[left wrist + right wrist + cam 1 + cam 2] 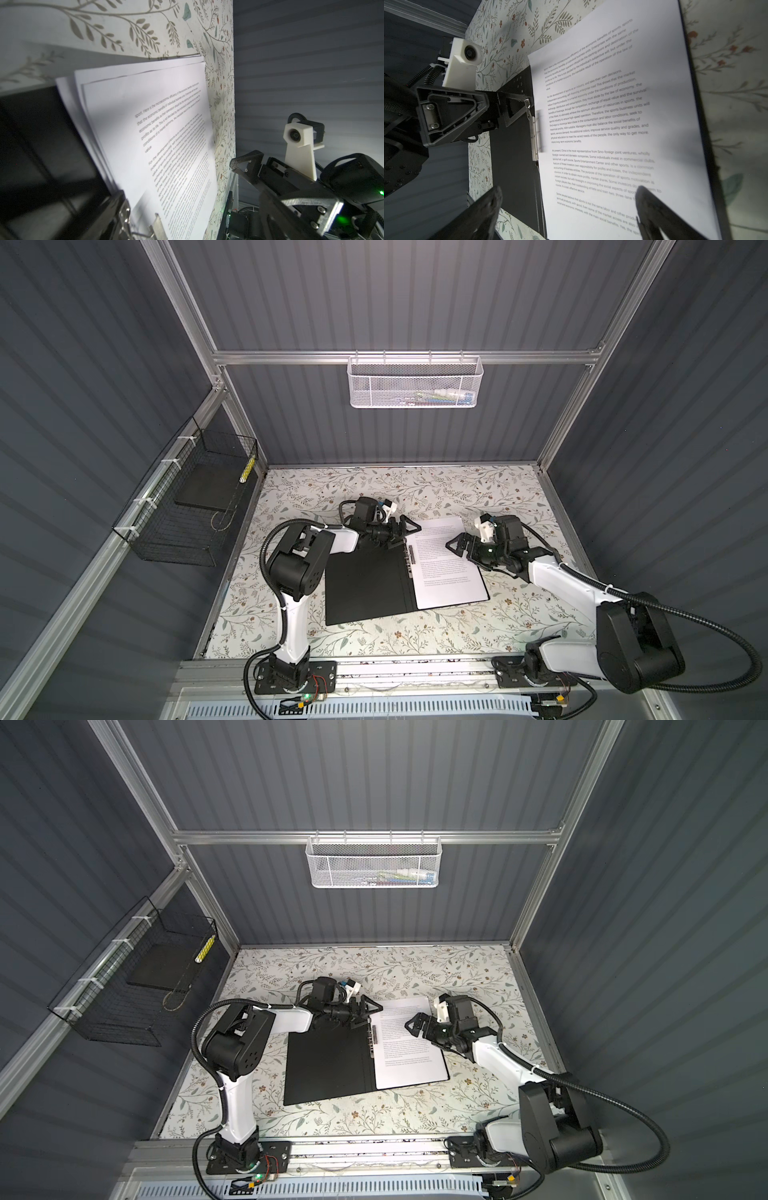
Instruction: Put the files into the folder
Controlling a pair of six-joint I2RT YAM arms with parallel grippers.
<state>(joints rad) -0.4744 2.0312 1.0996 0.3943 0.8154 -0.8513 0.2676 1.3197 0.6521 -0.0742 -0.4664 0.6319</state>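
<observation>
Only the left wrist view shows the files (145, 128) fanned.

Grey ribbed walls (395, 294), alu frame (291, 357), floral tabletop (415, 485).

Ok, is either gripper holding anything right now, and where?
Right gripper: nothing, fingers open above the files. Left gripper sits at the folder's spine clip; a grip cannot be told.

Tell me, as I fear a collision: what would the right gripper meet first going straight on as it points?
Probably the files: the open right gripper points low across them. If it clears them, the metal spine clip comes next; its height is unclear.
</observation>
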